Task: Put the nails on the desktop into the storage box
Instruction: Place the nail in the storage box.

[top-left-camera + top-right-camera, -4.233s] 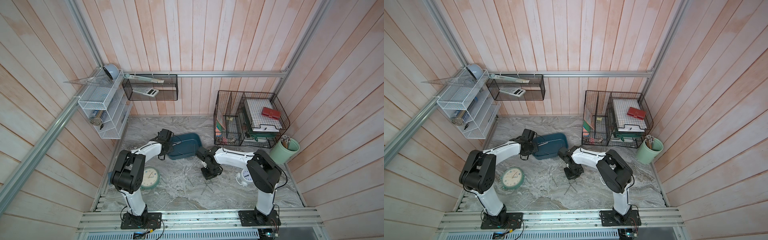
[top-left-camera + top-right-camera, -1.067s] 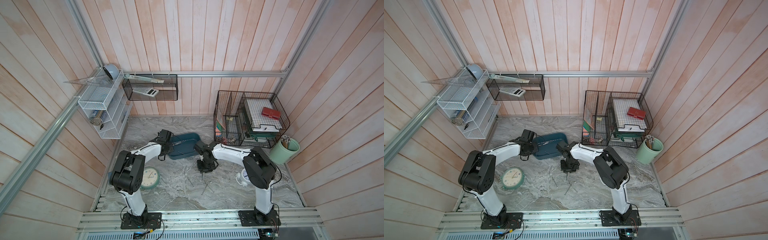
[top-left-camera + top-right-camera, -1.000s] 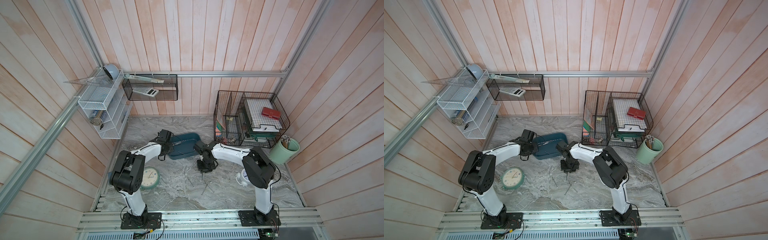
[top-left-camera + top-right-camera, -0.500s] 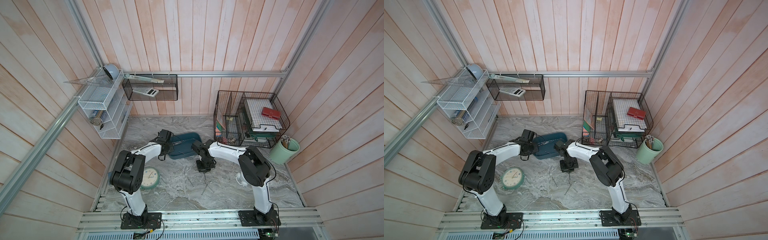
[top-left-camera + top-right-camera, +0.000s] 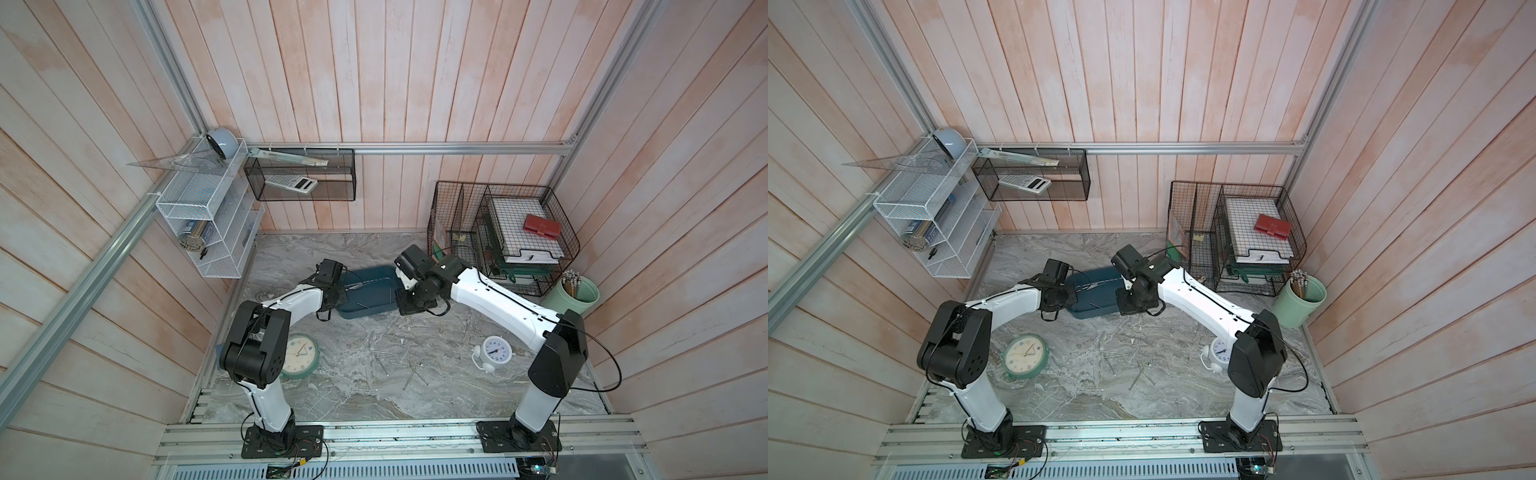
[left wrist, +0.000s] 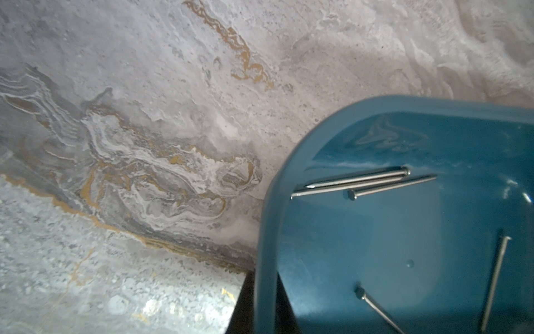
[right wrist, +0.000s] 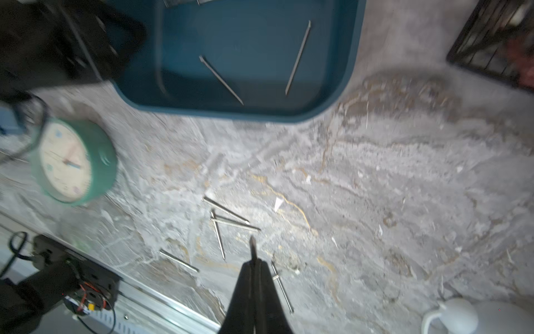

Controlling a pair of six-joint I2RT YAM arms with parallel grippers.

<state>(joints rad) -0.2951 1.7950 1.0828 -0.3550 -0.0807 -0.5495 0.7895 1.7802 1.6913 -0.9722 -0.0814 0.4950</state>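
The dark teal storage box (image 5: 376,305) (image 5: 1100,309) sits at the back middle of the marble desktop (image 5: 436,390). My left gripper (image 5: 338,297) (image 6: 264,289) is shut on the box's left rim (image 6: 268,202). Several nails (image 6: 355,182) (image 7: 221,79) lie inside the box. My right gripper (image 5: 405,309) (image 5: 1125,307) (image 7: 254,261) hangs at the box's right end, shut on a nail (image 7: 253,245) that pokes out past the tips. Several more nails (image 5: 382,353) (image 5: 1138,378) (image 7: 228,211) lie scattered mid-desktop.
A green round clock (image 5: 299,357) lies front left by the left arm. A white alarm clock (image 5: 494,353) stands front right. Black wire baskets (image 5: 503,237) and a mint cup (image 5: 579,293) of pencils fill the back right. A white wire shelf (image 5: 199,216) hangs on the left wall.
My right arm has swung back from the scattered nails to the box's right end, and its jaws have closed on a nail. The left arm has stayed on the box rim.
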